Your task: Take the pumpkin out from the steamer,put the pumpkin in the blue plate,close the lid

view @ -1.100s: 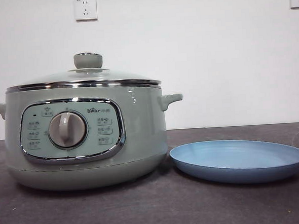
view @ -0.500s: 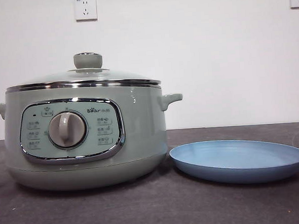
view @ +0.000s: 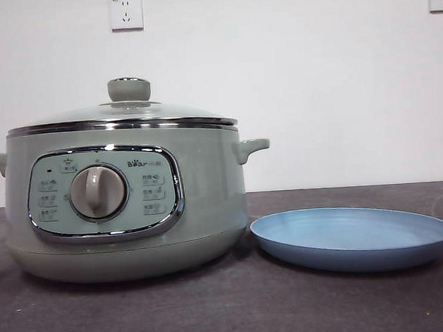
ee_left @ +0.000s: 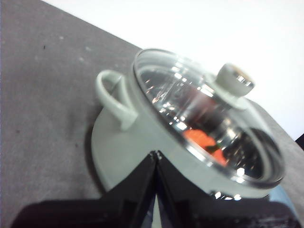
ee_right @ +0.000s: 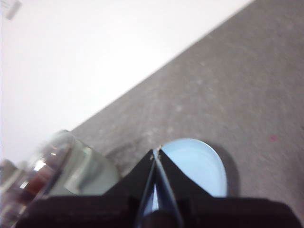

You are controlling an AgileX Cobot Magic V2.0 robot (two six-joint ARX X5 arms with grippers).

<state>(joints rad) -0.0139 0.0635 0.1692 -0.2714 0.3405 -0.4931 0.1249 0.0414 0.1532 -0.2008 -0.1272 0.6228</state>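
The pale green steamer (view: 126,209) stands on the left of the table with its glass lid (view: 124,112) closed on top. Through the lid (ee_left: 209,118) in the left wrist view, orange patches of the pumpkin (ee_left: 202,140) show inside the steamer (ee_left: 142,147). The blue plate (view: 352,237) lies empty to the right of the pot. My left gripper (ee_left: 156,154) hangs shut above and short of the pot, holding nothing. My right gripper (ee_right: 156,151) is shut too, short of the plate (ee_right: 204,164). Neither arm shows in the front view.
The dark grey table (view: 231,316) runs to a white wall with two sockets (view: 126,12). The steamer's side handles (view: 250,148) stick out left and right; the right one reaches toward the plate.
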